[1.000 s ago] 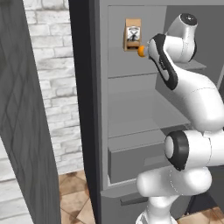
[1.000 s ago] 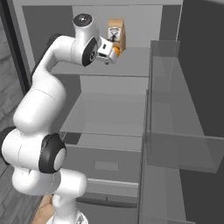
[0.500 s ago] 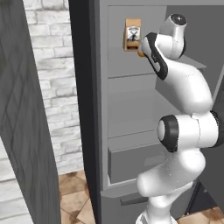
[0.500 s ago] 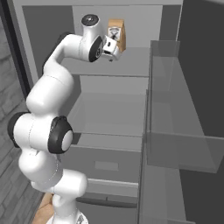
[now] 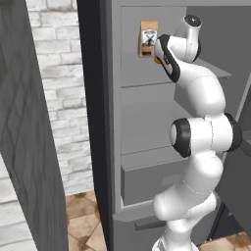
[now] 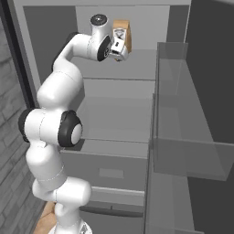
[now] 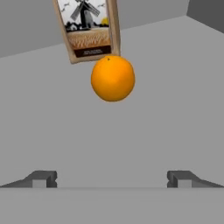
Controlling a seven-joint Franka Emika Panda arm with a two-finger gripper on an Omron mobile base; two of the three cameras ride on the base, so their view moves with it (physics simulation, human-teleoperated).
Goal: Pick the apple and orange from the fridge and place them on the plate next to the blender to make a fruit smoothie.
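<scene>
The orange (image 7: 113, 78) rests on the fridge's (image 5: 147, 103) top shelf, straight ahead of my gripper (image 7: 111, 179) and a short way beyond it. Both fingertips (image 7: 41, 178) stand wide apart with nothing between them, so the gripper is open. From the left base view, my gripper (image 5: 158, 53) is at the top shelf, and a sliver of the orange (image 5: 156, 61) peeks out below the hand. The right base view shows my gripper (image 6: 120, 51) reaching in at the same shelf of the fridge (image 6: 119, 119). The apple, the plate and the blender are out of view.
A brown paper bag with a windmill picture (image 7: 87, 28) stands right behind the orange, also seen as the bag (image 5: 148, 38) and the bag (image 6: 123, 36). The fridge door with clear bins (image 6: 183, 137) hangs open on the right. A dark panel (image 5: 29, 147) stands at left.
My arm has stretched taller and pushed the hand further in along the top shelf toward the orange and the bag. The jaws have stayed open.
</scene>
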